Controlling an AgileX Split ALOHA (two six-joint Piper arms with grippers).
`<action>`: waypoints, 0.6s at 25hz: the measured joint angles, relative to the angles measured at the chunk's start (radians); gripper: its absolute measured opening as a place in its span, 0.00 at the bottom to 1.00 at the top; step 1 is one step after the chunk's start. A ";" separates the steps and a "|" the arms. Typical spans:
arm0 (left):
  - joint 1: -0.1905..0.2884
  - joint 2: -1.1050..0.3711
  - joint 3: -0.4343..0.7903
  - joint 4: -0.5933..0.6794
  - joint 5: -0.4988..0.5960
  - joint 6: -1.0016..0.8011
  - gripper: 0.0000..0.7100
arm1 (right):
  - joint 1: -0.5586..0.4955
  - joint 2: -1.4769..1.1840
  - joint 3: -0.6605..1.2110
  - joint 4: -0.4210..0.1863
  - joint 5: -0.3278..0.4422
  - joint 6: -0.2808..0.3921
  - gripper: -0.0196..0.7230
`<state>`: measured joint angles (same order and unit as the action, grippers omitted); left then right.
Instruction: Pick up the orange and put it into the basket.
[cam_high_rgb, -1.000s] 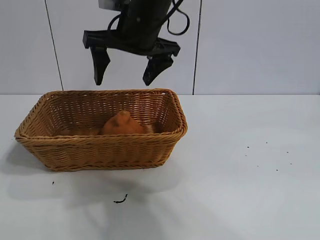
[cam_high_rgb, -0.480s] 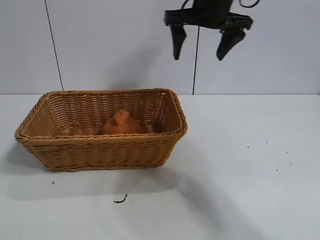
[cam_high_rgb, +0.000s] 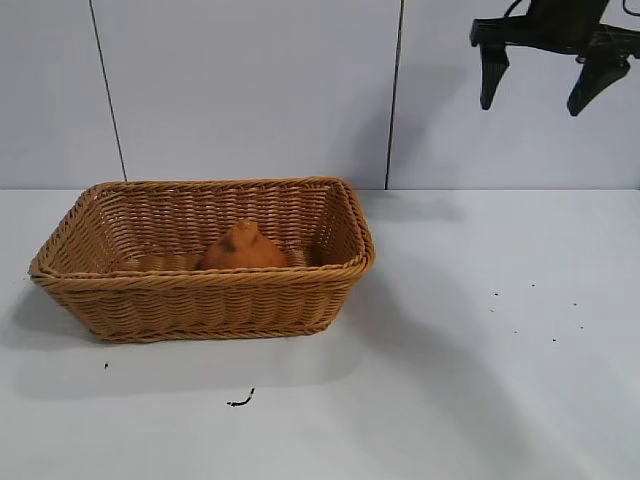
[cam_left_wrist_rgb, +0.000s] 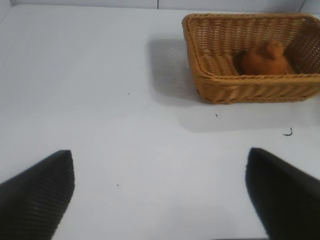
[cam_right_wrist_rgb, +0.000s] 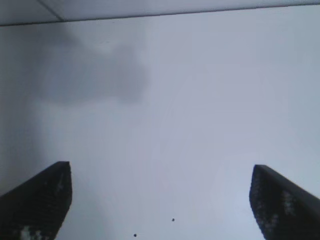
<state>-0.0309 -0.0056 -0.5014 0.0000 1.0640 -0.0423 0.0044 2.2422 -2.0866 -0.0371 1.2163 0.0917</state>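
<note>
The dull orange lies inside the tan wicker basket on the left half of the white table; the left wrist view also shows the orange in the basket. High at the upper right, well clear of the basket, my right gripper hangs open and empty; its wrist view shows the same gripper with only bare table between the fingers. My left gripper is open and empty too, off to the side over bare table, and is outside the exterior view.
A small dark scrap lies on the table in front of the basket. Tiny dark specks dot the table's right side. A pale panelled wall stands behind the table.
My right gripper has swung from above the basket to the upper right, rising as it went and staying open. The orange rests unmoved in the basket.
</note>
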 joint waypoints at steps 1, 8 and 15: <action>0.000 0.000 0.000 0.000 0.000 0.000 0.94 | 0.000 -0.018 0.034 0.000 0.000 -0.002 0.89; 0.000 0.000 0.000 0.000 0.000 0.000 0.94 | 0.000 -0.241 0.368 0.002 -0.002 -0.026 0.89; 0.000 0.000 0.000 0.000 0.000 0.000 0.94 | 0.000 -0.603 0.739 0.004 -0.001 -0.060 0.89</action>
<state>-0.0309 -0.0056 -0.5014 0.0000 1.0640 -0.0423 0.0044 1.6395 -1.3476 -0.0335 1.2149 0.0313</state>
